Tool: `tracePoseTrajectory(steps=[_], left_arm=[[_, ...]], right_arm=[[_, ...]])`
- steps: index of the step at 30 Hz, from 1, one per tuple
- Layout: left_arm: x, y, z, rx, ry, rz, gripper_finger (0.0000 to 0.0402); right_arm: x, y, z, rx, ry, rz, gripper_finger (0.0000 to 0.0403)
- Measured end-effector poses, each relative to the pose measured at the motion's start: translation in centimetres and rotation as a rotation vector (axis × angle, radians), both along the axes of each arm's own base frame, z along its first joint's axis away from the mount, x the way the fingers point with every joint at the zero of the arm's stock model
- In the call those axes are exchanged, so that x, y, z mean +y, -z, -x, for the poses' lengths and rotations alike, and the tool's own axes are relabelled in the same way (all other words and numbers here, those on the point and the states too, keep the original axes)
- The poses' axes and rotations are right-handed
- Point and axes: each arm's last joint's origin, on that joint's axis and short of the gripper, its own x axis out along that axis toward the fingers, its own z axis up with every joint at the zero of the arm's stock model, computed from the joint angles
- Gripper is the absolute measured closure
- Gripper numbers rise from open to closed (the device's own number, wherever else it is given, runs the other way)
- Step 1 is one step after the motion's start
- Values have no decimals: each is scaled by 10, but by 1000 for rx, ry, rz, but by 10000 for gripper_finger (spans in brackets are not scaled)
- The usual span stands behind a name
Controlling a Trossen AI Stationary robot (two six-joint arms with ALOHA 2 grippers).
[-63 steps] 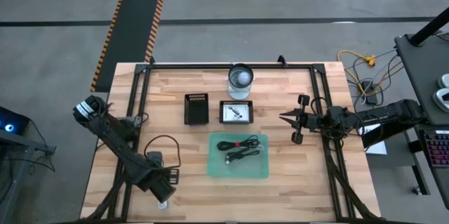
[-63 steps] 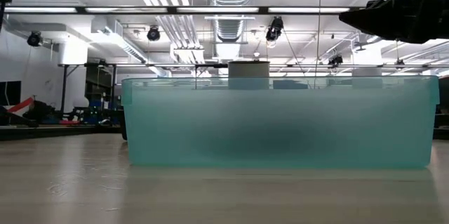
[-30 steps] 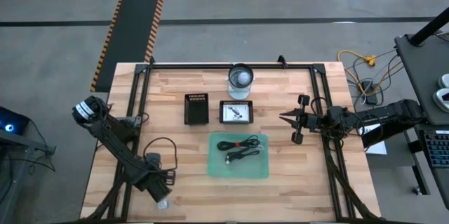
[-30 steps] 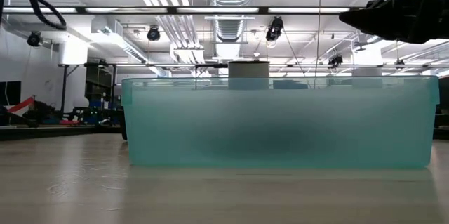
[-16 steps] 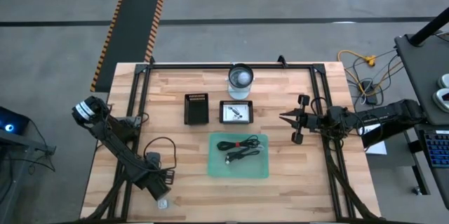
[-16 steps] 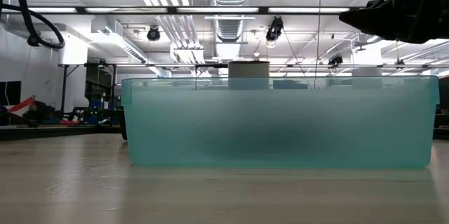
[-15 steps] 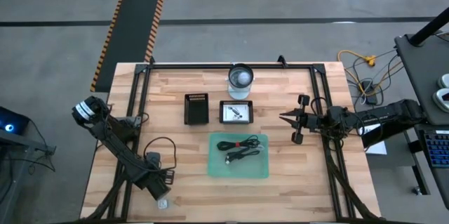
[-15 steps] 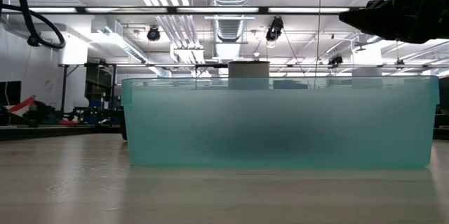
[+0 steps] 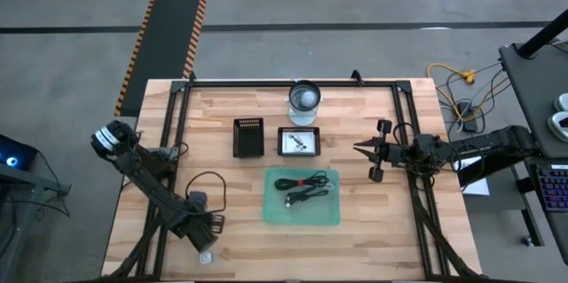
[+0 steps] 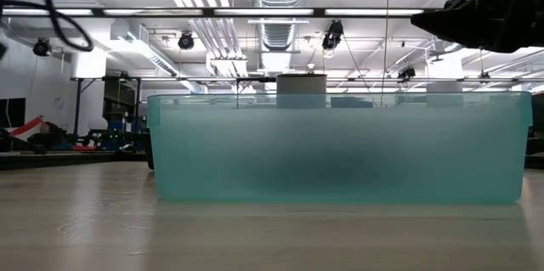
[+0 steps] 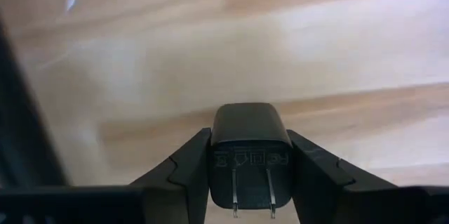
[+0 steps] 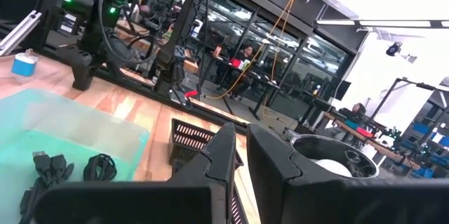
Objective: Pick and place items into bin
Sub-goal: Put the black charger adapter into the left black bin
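A teal see-through bin [image 9: 302,216] stands mid-table and fills the low view [image 10: 340,148]. Black coiled cables [image 9: 300,182] lie in it, also visible as cables [image 12: 98,166] in the right wrist view. A thin black cable loop left of the bin is part of my left arm. My left gripper [image 9: 204,230] is at the table's near left, shut on a black wall charger [image 11: 250,150]. My right gripper [image 9: 361,150] hovers right of the bin, its fingers [image 12: 224,154] shut on nothing. My left gripper pinches the black wall charger between its two fingers [image 11: 189,168], one on each opposite side of the body [image 11: 217,147]. The two metal prongs [image 11: 235,192] face back toward the wrist. The rounded far end points at the wood; whether it touches the table I cannot tell.
Beyond the bin stand a black ribbed box [image 9: 248,137], a black tray with a white card [image 9: 299,141] and a round cup [image 9: 303,98]. A small whitish thing [image 9: 206,255] sits by the near edge beside my left gripper. Black frame rails [image 9: 173,141] run along the table's sides.
My left arm has shifted slightly at the table's near left, now shut on the charger. A black cable loop has swung into the upper left of the low view. The bin and my right arm have kept still.
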Motion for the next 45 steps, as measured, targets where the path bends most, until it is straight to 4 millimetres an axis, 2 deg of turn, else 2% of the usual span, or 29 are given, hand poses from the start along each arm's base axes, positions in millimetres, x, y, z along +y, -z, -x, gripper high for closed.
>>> tracePoseTrajectory(steps=[6,11,20,25,30,35,40,42,45], left_arm=[[20,-17,-14,-255,65,-164,268],[49,-34,-29,-426,145,-377,268],[117,-48,-64,-417,268,-732,268],[152,-49,-86,-388,346,-809,268],[184,-47,-95,-326,382,-813,268],[200,-45,-94,-277,385,-804,268],[202,-45,-94,-277,393,-787,267],[202,-45,-94,-277,394,-787,244],[202,-45,-94,-277,394,-787,184]], right_arm=[[0,0,0,-1,-1,-1,376],[0,0,0,-1,-1,-1,376],[0,0,0,-1,-2,-1,376],[0,0,0,-1,-3,0,376],[0,0,0,-1,-3,0,376],[0,0,0,-1,-2,0,376],[0,0,0,1,0,15,376],[0,0,0,1,0,15,376],[0,0,0,1,0,15,376]])
